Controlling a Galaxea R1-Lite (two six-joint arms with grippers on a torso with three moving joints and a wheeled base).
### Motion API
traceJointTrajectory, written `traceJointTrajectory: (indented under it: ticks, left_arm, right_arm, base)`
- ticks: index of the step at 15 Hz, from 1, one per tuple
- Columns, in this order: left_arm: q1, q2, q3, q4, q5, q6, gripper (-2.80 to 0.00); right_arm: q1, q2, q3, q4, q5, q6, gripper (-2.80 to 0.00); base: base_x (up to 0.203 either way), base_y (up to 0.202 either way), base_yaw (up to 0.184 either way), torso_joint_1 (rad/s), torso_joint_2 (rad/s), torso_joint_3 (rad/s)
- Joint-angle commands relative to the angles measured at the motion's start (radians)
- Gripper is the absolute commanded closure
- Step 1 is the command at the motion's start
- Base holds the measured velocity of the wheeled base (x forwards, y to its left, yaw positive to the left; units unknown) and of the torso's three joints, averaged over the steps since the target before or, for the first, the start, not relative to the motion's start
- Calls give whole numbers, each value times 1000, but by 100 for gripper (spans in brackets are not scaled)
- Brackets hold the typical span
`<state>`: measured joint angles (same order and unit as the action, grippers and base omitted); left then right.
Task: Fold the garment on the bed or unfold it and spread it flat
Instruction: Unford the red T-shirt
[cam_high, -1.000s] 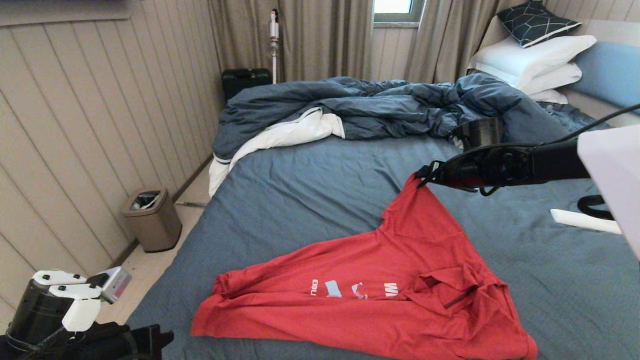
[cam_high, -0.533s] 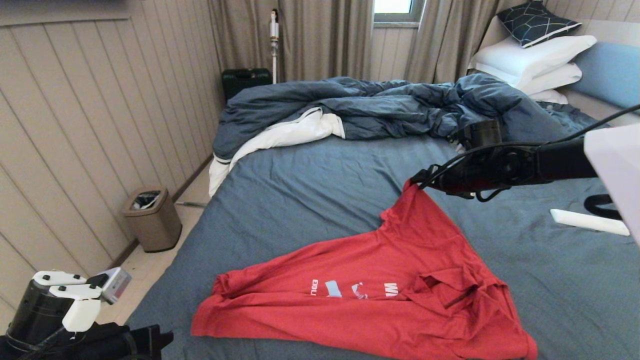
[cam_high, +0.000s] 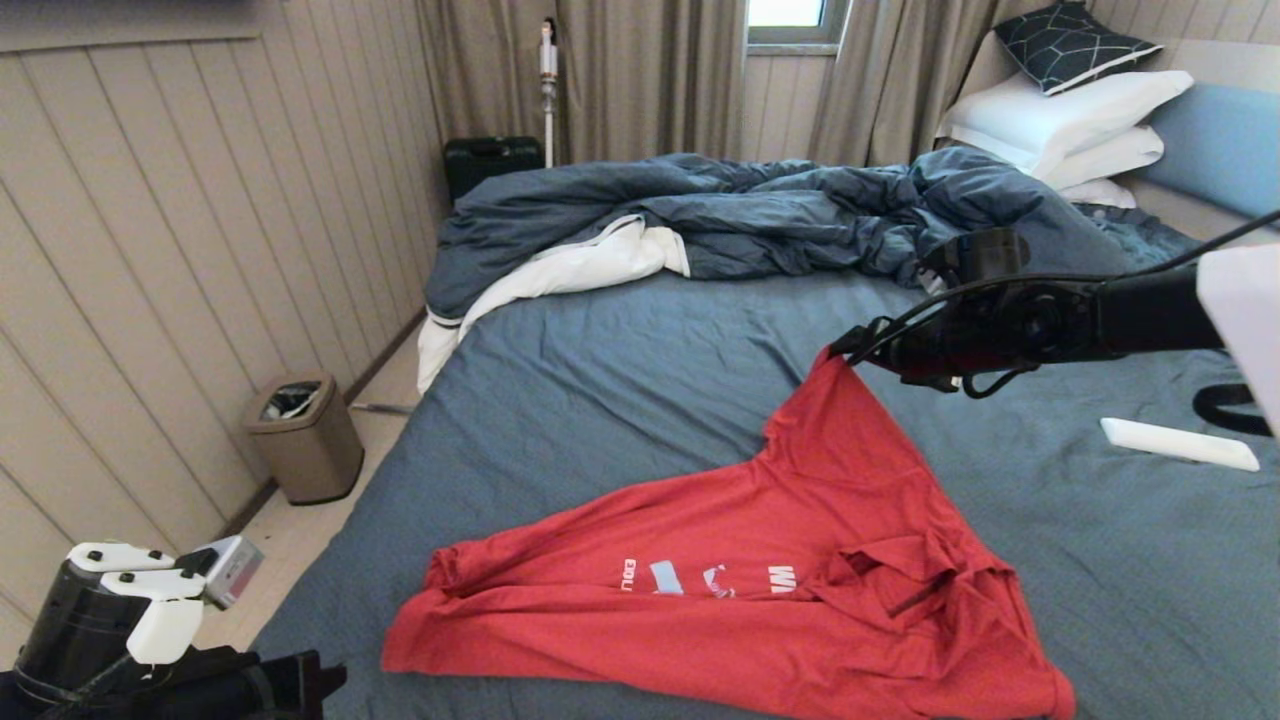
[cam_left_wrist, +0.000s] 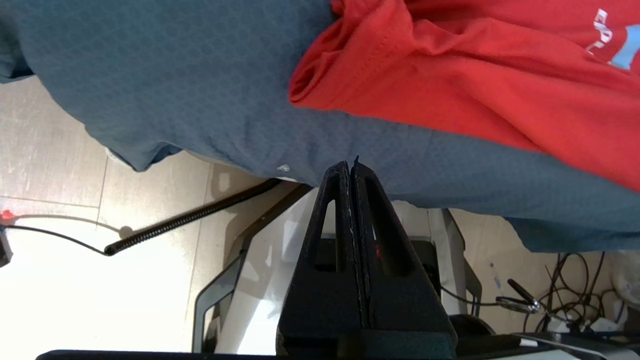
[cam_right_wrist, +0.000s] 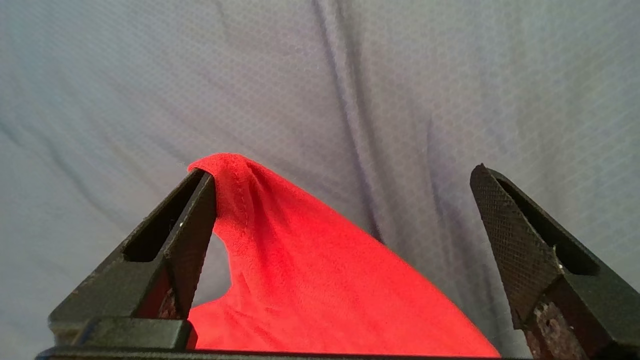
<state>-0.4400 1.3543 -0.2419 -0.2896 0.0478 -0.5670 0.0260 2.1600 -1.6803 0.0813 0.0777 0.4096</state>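
Right gripper (cam_right_wrist: 345, 205) extended over the bed (cam_high: 620, 370), jaws spread wide. Far corner of the garment (cam_high: 780, 560) draped against the inner face of one finger (cam_right_wrist: 190, 235), peaked up there; opposite finger well apart from the cloth, bare sheet between. No clamp on the fabric. Rest of the garment spread below and nearer the robot than this gripper, lying on the sheet in a rough triangle, lettering side up, collar area rumpled. White flat object (cam_high: 1178, 443) on the sheet, beside the right arm. Rumpled duvet (cam_high: 760, 215) beyond the gripper, toward the pillows (cam_high: 1065, 125).

Left gripper (cam_left_wrist: 352, 167) parked off the near bed edge, jaws pressed fully together, nothing between them. Garment hem (cam_left_wrist: 450, 85) just ahead of its tips, apart from them.
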Motion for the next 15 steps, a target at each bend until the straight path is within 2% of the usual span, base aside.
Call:
traceJointTrajectory:
  ticks: [1, 2, 4, 5, 8, 11, 13, 14, 15]
  left_arm:
    - [0, 0, 0, -2, 0, -4, 0]
    - [1, 2, 0, -2, 1, -4, 0]
    - [0, 1, 0, -2, 1, -4, 0]
    - [1, 2, 0, -2, 1, -4, 0]
    - [0, 5, 0, -2, 0, -4, 0]
    - [1, 6, 0, -2, 0, -4, 0]
    - [0, 8, 0, -2, 0, -4, 0]
    - [0, 6, 0, -2, 0, -4, 0]
    - [0, 5, 0, -2, 0, -4, 0]
  right_arm:
    - [-3, -5, 7, 0, 15, 15, -280]
    - [-5, -12, 9, 3, 62, 33, -280]
    - [-32, -26, 6, 40, 225, 93, -280]
    - [-46, -22, -5, 61, 239, 122, -280]
    - [-54, -16, -13, 134, 237, 146, -280]
    - [-66, -6, -13, 137, 225, 151, -280]
    - [-70, -4, 4, 134, 122, 144, -280]
    - [-46, -8, 22, 135, 124, 138, -280]
    - [-21, -12, 31, 135, 174, 138, -280]
  base:
    - [0, 0, 0, 0, 0, 0]
    - [0, 0, 0, 0, 0, 0]
    - [0, 0, 0, 0, 0, 0]
    - [0, 0, 0, 0, 0, 0]
    - [0, 0, 0, 0, 0, 0]
    - [0, 0, 0, 0, 0, 0]
    - [0, 0, 0, 0, 0, 0]
    - [0, 0, 0, 0, 0, 0]
    - [0, 0, 0, 0, 0, 0]
